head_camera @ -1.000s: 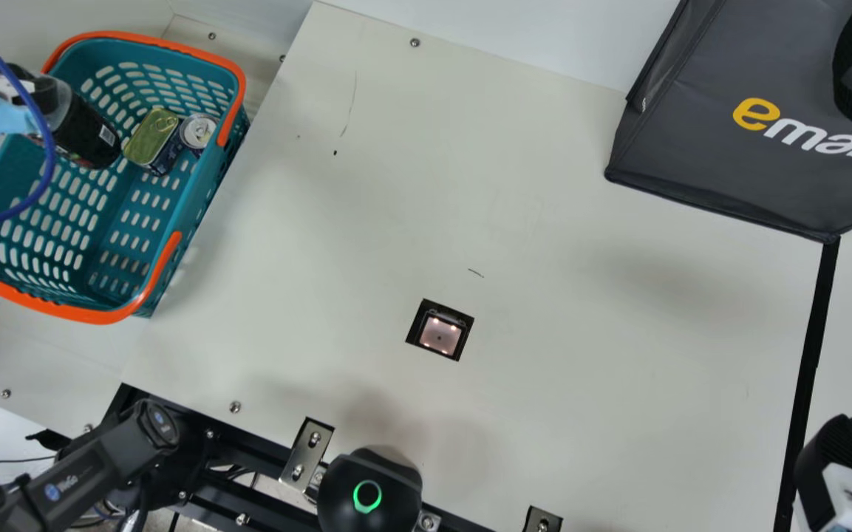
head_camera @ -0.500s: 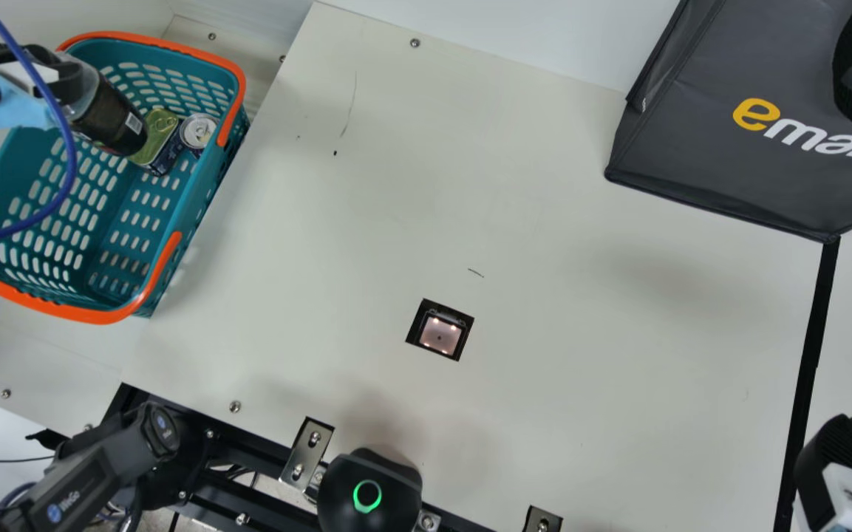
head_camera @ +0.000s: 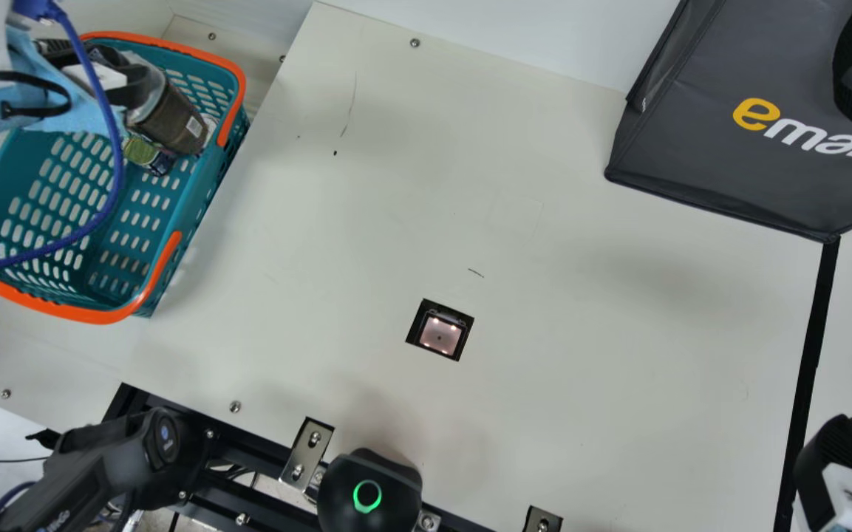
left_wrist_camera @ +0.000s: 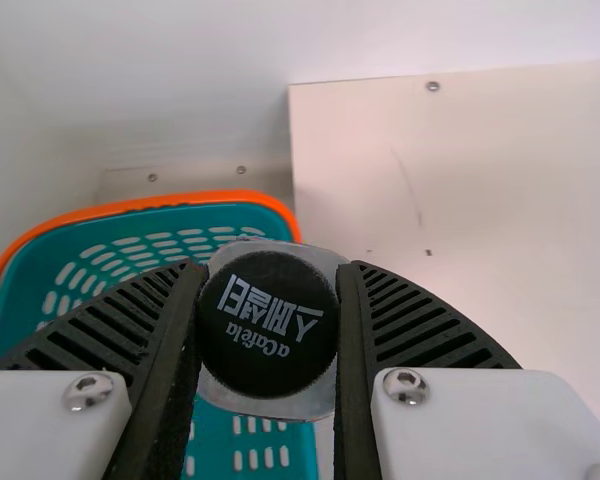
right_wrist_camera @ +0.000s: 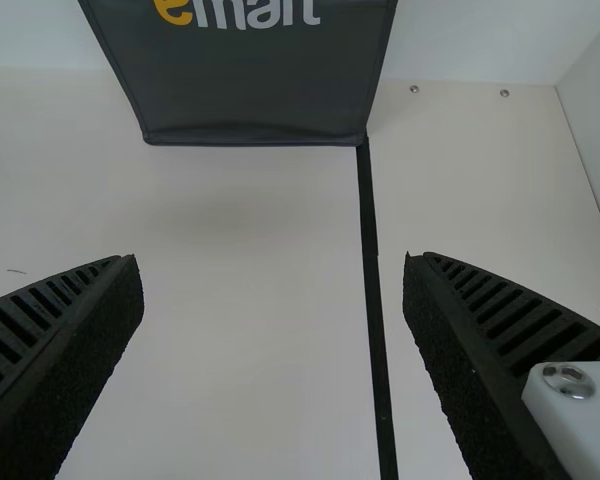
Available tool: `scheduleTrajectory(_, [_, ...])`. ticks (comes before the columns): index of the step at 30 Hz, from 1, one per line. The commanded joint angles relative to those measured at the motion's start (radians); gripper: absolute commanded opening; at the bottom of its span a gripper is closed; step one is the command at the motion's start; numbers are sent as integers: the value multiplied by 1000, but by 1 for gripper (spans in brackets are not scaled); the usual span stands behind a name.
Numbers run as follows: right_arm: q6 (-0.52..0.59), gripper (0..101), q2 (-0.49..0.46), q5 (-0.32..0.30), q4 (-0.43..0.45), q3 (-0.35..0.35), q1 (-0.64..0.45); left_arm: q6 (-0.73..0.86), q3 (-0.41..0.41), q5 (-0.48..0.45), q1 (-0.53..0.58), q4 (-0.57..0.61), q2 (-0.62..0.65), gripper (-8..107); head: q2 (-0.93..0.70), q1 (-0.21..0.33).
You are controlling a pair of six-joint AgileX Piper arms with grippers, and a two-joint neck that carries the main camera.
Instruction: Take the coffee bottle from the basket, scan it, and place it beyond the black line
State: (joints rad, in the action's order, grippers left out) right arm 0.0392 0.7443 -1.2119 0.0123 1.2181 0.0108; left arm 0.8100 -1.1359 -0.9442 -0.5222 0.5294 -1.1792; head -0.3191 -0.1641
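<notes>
Since the earlier frames, our left end effector (left_wrist_camera: 270,320) has carried the bottle (head_camera: 173,120) across the basket (head_camera: 199,205) toward the desk (head_camera: 544,295), so that it now covers more of the green-topped tin (head_camera: 139,151) and hides much of the round can. The bottle hangs tilted over the basket, pinched between both ribbed fingers near its capped end, with the cap (left_wrist_camera: 267,325) facing our left wrist camera. Our right end effector (right_wrist_camera: 272,265) is spread wide near the black line (head_camera: 812,355), holding nothing. We judge the bottle smooth, fairly stiff plastic and, if full, bottom-heavy enough to swing or twist under a hold this high. Gripping just below the cap suits it, since that leaves the label bare; squeezing the body would risk slipping or covering the code (head_camera: 193,126). That code faces the main camera, so we probably need to roll the bottle and present it downward over the scanner (head_camera: 440,335). First we should lift it well past the rim, keeping the turn slow; setting it beyond the black line comes after.
</notes>
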Motion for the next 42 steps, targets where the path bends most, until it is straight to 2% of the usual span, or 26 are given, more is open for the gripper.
scheduleTrajectory(1, [0,91,0,0,0,0,0,-30,6,11,57,-10,3,10,-2,26])
scheduleTrajectory(23, [0,91,0,0,0,0,0,-262,75,142,488,-131,1,10,-2,26])
scheduleTrajectory(34, [0,91,0,0,1,0,0,-338,80,195,655,-173,-39,10,-2,26])
scheduleTrajectory(42, [0,91,0,-1,1,0,0,-368,99,210,738,-193,-41,10,-2,26])
